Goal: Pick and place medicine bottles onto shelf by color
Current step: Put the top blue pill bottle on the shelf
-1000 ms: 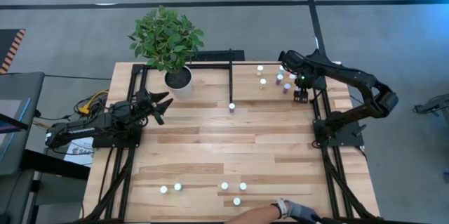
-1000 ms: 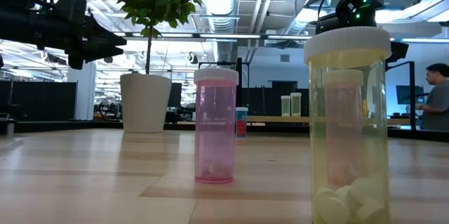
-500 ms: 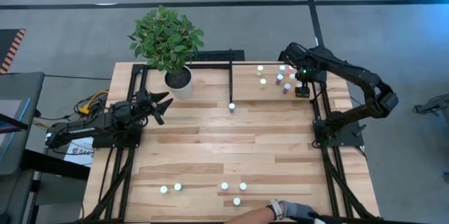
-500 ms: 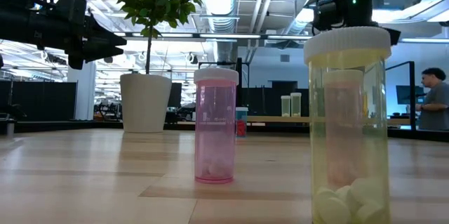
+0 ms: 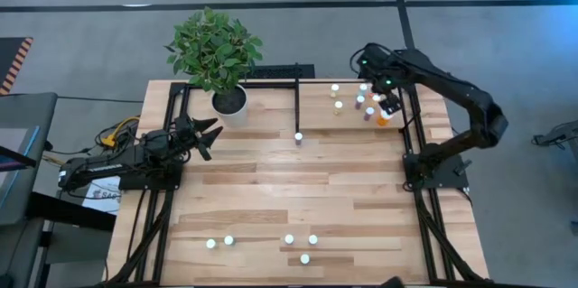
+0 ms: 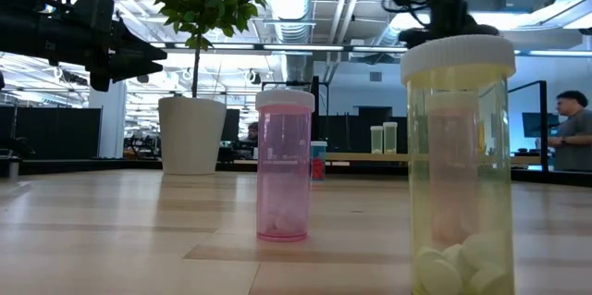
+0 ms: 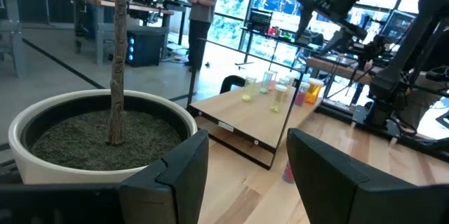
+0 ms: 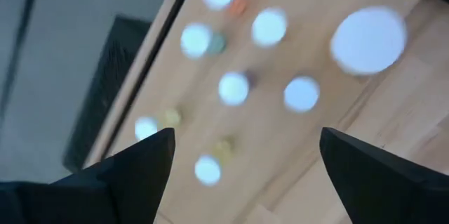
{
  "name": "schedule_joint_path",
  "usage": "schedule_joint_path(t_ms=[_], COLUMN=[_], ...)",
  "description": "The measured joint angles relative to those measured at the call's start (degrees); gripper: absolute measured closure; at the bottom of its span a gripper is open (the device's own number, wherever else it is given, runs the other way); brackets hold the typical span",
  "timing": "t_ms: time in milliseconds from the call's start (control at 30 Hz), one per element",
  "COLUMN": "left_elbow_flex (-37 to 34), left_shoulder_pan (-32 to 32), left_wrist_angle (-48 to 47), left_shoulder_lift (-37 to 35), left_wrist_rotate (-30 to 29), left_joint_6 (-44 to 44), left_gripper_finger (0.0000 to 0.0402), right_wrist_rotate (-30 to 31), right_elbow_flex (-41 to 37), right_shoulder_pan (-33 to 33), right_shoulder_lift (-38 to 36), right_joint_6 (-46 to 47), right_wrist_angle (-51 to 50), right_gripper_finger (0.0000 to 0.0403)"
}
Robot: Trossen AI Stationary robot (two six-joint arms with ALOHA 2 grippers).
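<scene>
While the right gripper (image 5: 389, 103) is hanging above the shelf (image 5: 352, 125) toward the table's 1 o'clock corner, its fingers (image 8: 130, 171) are standing wide apart and holding nothing, as the right wrist view shows. Under it a cluster of medicine bottles (image 5: 366, 106) is standing on the shelf board, their round white caps (image 8: 233, 88) showing blurred between the spread fingers, with one larger cap (image 8: 368, 39) among them. In the high view an orange bottle (image 5: 384, 119) is sitting just beside the gripper at the shelf's 3 o'clock edge, and two more bottles (image 5: 336, 98) are standing a little toward 9 o'clock from the cluster. A single bottle (image 5: 298, 137) is standing near the table's centre, by the shelf's black bar.

Along the 6 o'clock edge of the table (image 5: 271, 189) five further bottles (image 5: 289, 240) are waiting in a loose row. Two of them are filling the low view: a pink bottle (image 6: 284, 165) and a yellowish bottle (image 6: 460, 170) with white tablets in its bottom, well apart from the shelf.

The left gripper (image 5: 206, 134) is waiting at the table's 9 o'clock side, its fingers (image 7: 319, 175) parted and empty, pointing toward the white plant pot (image 5: 229, 104) at 11 o'clock. A person (image 6: 575, 129) is standing in the room beyond the table.
</scene>
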Motion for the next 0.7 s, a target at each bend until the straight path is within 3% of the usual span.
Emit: schedule_joint_path(t_ms=[700], left_elbow_flex=[0.0], left_shoulder_pan=[0.0], left_wrist_angle=[0.0], left_shoulder_lift=[0.0], left_wrist_rotate=[0.0], left_joint_6=[0.0], left_gripper_finger=[0.0220], right_wrist_rotate=[-6.7], right_elbow_flex=[19.8], right_shoulder_pan=[20.7], right_shoulder_lift=[23.5], right_joint_6=[-36.0], right_wrist_angle=[5.0], right_gripper_finger=[0.0092])
